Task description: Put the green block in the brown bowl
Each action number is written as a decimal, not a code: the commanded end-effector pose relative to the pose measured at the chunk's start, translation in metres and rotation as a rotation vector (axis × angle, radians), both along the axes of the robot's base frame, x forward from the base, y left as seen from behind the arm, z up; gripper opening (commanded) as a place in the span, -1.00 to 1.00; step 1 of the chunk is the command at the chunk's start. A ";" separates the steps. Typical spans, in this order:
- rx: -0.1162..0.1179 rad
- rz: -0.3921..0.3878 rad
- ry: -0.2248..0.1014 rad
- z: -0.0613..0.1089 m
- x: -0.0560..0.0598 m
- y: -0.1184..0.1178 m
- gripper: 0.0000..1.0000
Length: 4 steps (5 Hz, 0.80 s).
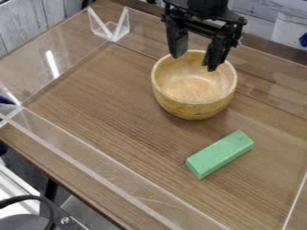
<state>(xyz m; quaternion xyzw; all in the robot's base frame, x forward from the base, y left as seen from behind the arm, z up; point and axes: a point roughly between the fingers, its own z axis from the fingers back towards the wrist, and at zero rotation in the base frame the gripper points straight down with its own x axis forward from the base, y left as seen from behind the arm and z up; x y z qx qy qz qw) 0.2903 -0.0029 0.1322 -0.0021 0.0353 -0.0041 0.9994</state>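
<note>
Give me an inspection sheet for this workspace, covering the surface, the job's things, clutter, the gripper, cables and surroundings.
Surface: wood-grain table ringed by low clear plastic walls.
Job's things: green block lies flat on the table, in front of and to the right of the brown bowl, apart from it. The bowl is upright and empty.
Clutter: one clear plastic bracket at the far edge.
Gripper: the gripper is open, pointing down over the bowl's far rim, holding nothing.
Cables: nothing seen for certain; a dark curved object at the bottom left is unclear.
Surroundings: pale floor and blurred background; nothing identifiable.
</note>
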 end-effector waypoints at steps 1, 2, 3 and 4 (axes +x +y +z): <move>-0.002 -0.015 0.014 -0.004 -0.005 -0.005 1.00; -0.008 -0.070 0.020 -0.007 -0.021 -0.019 1.00; -0.016 -0.130 0.008 -0.004 -0.031 -0.033 1.00; -0.023 -0.193 0.007 -0.005 -0.038 -0.054 1.00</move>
